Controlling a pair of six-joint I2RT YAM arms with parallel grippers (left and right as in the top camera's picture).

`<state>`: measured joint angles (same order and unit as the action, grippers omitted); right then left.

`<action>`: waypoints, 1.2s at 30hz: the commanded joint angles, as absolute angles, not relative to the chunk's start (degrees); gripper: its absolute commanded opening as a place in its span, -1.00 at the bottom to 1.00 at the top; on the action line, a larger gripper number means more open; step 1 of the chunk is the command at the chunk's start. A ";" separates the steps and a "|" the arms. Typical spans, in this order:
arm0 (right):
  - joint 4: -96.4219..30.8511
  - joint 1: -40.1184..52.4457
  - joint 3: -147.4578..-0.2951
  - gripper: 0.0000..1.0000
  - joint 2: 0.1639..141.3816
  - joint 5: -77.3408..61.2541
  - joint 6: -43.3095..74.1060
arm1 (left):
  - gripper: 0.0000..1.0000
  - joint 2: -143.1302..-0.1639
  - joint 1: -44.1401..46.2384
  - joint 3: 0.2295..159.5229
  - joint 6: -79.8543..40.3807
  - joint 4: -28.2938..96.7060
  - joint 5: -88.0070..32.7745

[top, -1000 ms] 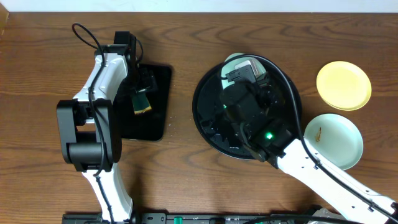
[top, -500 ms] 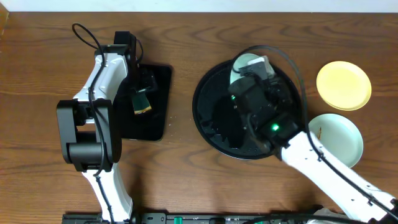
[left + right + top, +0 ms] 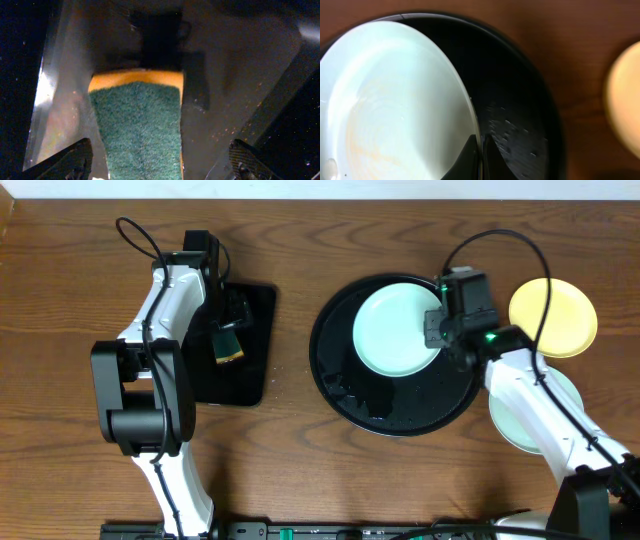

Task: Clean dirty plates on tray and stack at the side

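**Mint plate gripped on the round tray**

The dark wood tabletop [image 3: 290, 470] has a pale strip along its far edge. At left, the left gripper [image 3: 160, 162] hangs released over a rectangular black tray [image 3: 255, 370], with a green-topped sponge [image 3: 135, 130] between its fingers. On the round tray [image 3: 400, 405] lies a mint plate [image 3: 395, 330], seemingly faintly orange-stained. The right gripper [image 3: 481, 152] is clenched on its right rim. Further right on the tabletop sit a yellow plate [image 3: 553, 317] and, nearer, another mint plate [image 3: 568, 395], largely under the arm.

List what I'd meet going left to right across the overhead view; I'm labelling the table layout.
Rectangular black tray → mint plate on the round black tray → yellow plate.
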<state>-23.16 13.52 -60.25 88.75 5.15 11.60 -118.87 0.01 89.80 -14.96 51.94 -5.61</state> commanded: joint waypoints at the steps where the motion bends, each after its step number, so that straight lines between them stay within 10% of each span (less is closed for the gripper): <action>1: -19.20 9.87 -60.95 -0.98 88.49 -5.93 15.73 | 0.75 -119.79 -0.05 89.58 -15.38 52.36 -5.93; 19: -22.02 8.75 -60.93 -0.98 88.49 -5.85 11.49 | 0.58 -119.81 1.32 82.61 -16.78 50.24 -1.45; 28: -23.16 8.80 -60.90 -0.97 88.49 -5.85 11.46 | -0.01 -119.81 1.32 81.87 -16.75 50.17 -1.83; 31: -23.22 8.80 -60.90 -0.97 88.49 -5.85 10.70 | -0.85 -119.83 1.39 81.54 -16.75 48.49 -2.13; 34: -23.40 8.80 -60.90 -0.98 88.49 -5.82 10.17 | -0.84 -119.83 1.48 81.12 -16.75 48.12 -2.13; 35: -23.42 8.80 -60.90 -0.97 88.51 -5.82 10.17 | -0.58 -119.83 1.48 81.08 -16.75 48.25 -2.11; 36: -23.42 8.80 -60.90 -0.98 88.51 -5.82 10.17 | 0.33 -119.83 1.48 81.08 -16.49 48.29 -2.09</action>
<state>-23.38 9.04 -60.27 88.75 -5.19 11.22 -118.87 1.34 82.08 -16.45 48.49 -2.63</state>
